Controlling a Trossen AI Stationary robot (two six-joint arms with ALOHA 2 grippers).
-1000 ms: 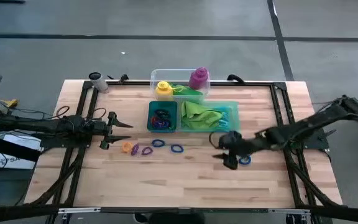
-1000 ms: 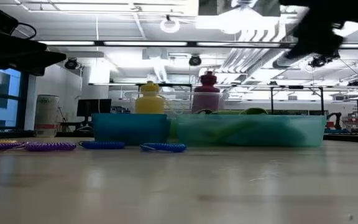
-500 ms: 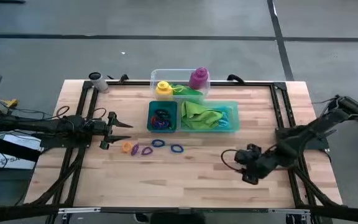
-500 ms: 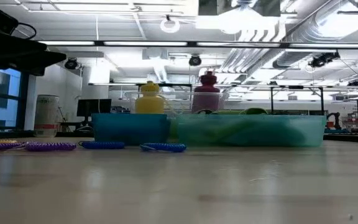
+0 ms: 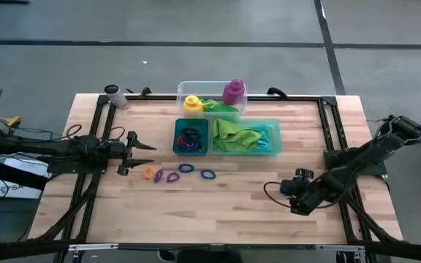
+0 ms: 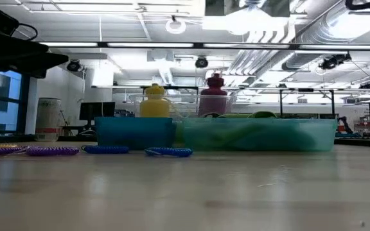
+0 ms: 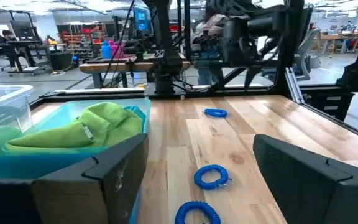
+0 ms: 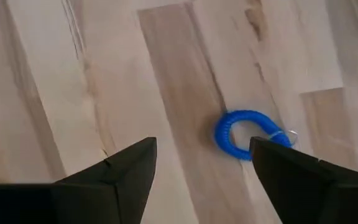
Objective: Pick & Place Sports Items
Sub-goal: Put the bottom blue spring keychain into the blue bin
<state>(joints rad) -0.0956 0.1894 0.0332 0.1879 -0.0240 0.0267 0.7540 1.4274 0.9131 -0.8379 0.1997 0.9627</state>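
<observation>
Right gripper [image 8: 201,180] partly open, empty; blue coiled ring [image 8: 246,134] with small metal loop lies just ahead between fingertips.

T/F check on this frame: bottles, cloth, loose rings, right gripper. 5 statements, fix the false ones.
1. The yellow bottle stands in the clear tub. True.
2. The purple bottle lies on the bare table. False: it stands upright in the tub.
3. The lime-green cloth lies in the teal tray. True.
4. The right gripper is shut on a blue ring. False: its fingers stand apart, holding nothing, with the ring lying on the wood.
5. No rings lie outside the tray. False: several lie beside the left gripper.
</observation>
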